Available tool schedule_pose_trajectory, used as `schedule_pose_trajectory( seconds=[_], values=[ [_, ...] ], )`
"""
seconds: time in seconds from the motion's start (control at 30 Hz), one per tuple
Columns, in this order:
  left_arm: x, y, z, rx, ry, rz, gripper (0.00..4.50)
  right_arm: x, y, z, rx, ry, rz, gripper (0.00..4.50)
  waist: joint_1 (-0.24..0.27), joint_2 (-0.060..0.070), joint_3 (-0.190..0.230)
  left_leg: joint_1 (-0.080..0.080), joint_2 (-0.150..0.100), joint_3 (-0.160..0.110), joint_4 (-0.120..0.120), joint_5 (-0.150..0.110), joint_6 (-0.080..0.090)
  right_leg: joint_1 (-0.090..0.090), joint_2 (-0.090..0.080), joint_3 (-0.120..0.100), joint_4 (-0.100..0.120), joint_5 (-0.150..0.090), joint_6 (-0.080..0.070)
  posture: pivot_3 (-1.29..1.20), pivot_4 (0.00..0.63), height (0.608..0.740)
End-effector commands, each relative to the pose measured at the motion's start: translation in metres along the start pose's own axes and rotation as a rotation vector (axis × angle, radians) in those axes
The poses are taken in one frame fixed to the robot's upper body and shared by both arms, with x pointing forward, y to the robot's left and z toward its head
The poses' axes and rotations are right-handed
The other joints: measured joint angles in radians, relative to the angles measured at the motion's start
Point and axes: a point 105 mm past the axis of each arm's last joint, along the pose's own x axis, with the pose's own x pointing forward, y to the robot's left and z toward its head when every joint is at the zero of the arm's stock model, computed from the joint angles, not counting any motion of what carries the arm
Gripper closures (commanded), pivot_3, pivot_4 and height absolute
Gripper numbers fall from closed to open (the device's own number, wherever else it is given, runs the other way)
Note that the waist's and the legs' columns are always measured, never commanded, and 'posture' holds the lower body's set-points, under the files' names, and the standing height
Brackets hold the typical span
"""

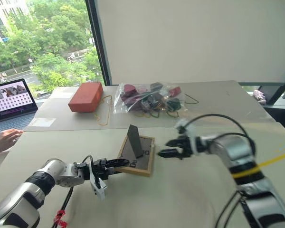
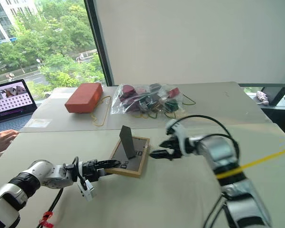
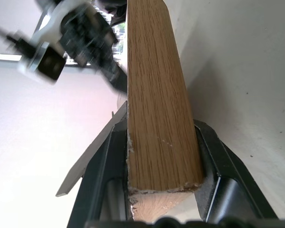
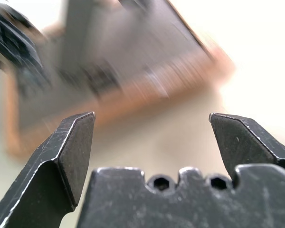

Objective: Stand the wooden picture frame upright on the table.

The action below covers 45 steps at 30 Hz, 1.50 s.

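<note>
on the table (image 1: 194,190), near edge | left gripper (image 1: 115,165) pinches the wooden picture frame (image 1: 138,156) at its near-left edge | frame lies face down – stand up, long axis running away from the robot | right gripper (image 1: 170,147) spread, just beside | step: pre-lift – next tilt upright onto stand

Left end effector (image 3: 164,142) is clamped on the wooden picture frame (image 3: 154,95), one black finger (image 3: 97,175) pressed to each side of the light-wood edge, chipped corner sitting between them. Pale table (image 3: 242,71) runs alongside. Beyond the frame, the right end effector (image 3: 83,42) hangs blurred, close to the wood.
</note>
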Motion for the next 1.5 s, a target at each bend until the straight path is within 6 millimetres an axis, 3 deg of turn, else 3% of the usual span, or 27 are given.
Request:
schedule_pose_trajectory(
  seconds=[0.03,0.13,0.23,0.33,0.53,0.77,0.87,1.1,1.27,1.33,1.43,1.5],
  values=[
    [-0.007,-0.029,0.010,-0.059,-0.001,-0.105,3.33,-0.017,0.021,0.005,-0.624,-0.031,-0.141,0.03,-0.001,0.000,0.000,0.001,0.000,0.000,0.000,0.000,0.000,0.000,0.000,0.000,-0.001,0.000,0.000,0.00,0.150,0.740],
    [-0.006,-0.028,0.009,-0.064,0.005,-0.100,3.33,-0.007,0.053,-0.021,-1.174,-0.006,-0.163,0.03,-0.004,-0.001,0.000,0.003,0.000,0.002,-0.002,0.000,0.000,0.001,0.000,0.000,-0.002,-0.003,0.003,0.00,0.150,0.740],
    [-0.006,-0.025,0.008,-0.073,0.008,-0.089,3.33,0.007,0.082,-0.018,-1.439,-0.169,-0.224,0.03,-0.016,-0.002,0.001,0.005,0.000,0.005,-0.002,0.001,-0.002,0.002,-0.001,0.003,-0.001,-0.007,0.010,0.00,0.150,0.740],
    [-0.004,-0.024,0.007,-0.072,0.008,-0.086,3.33,0.024,0.097,-0.013,-1.652,-0.277,-0.298,0.03,-0.013,-0.004,0.001,0.007,0.001,0.004,-0.001,0.003,-0.006,0.003,-0.001,0.002,0.000,-0.007,0.010,0.00,0.150,0.740],
    [-0.001,-0.018,0.005,-0.074,0.003,-0.069,3.33,0.046,0.102,-0.005,-1.729,-0.390,-0.306,0.03,-0.005,-0.009,0.000,0.006,0.000,0.004,-0.001,0.003,-0.006,0.004,-0.001,0.002,-0.002,-0.002,0.001,0.00,0.150,0.740],
    [0.003,-0.014,0.008,-0.083,-0.010,-0.055,3.33,0.059,0.095,-0.009,-1.755,-0.370,-0.264,0.03,-0.003,-0.010,0.000,0.006,0.000,0.004,-0.001,0.002,-0.005,0.005,0.000,0.002,-0.003,-0.001,0.001,0.00,0.150,0.740],
    [0.002,-0.013,0.009,-0.087,-0.009,-0.052,3.33,0.061,0.093,-0.015,-1.734,-0.352,-0.238,0.80,-0.004,-0.011,0.000,0.007,0.000,0.004,-0.001,0.002,-0.004,0.005,0.000,0.002,-0.003,-0.001,0.001,0.00,0.150,0.740],
    [0.003,-0.011,0.012,-0.096,-0.016,-0.036,3.33,0.062,0.090,-0.014,-1.726,-0.343,-0.235,3.13,-0.011,-0.011,0.000,0.010,0.000,0.004,-0.002,0.001,-0.002,0.008,0.000,0.002,-0.004,-0.002,0.001,0.00,0.150,0.740],
    [0.005,0.001,0.009,-0.138,0.003,0.028,3.33,0.055,0.088,0.003,-1.713,-0.388,-0.289,3.23,-0.012,-0.012,0.001,0.009,0.000,0.004,-0.002,0.001,-0.002,0.008,0.000,0.002,-0.004,-0.002,0.001,0.00,0.150,0.740],
    [0.005,0.008,0.004,-0.156,0.028,0.061,2.32,0.051,0.086,0.005,-1.703,-0.392,-0.300,3.24,-0.012,-0.014,0.002,0.009,0.000,0.004,-0.002,0.001,-0.002,0.008,0.000,0.002,-0.005,-0.002,0.001,0.00,0.150,0.740],
    [-0.002,0.023,-0.006,-0.210,0.113,0.167,1.39,0.042,0.080,0.010,-1.671,-0.394,-0.334,3.24,-0.014,-0.018,0.005,0.009,0.000,0.004,-0.002,0.001,-0.002,0.008,0.000,0.002,-0.004,-0.002,0.001,0.00,0.150,0.740],
    [-0.013,0.040,-0.015,-0.266,0.208,0.290,1.39,0.034,0.074,0.016,-1.623,-0.395,-0.374,3.24,-0.016,-0.022,0.007,0.008,0.001,0.003,-0.002,0.001,-0.002,0.006,0.000,0.002,-0.003,-0.001,0.001,0.00,0.150,0.740]
  ],
)
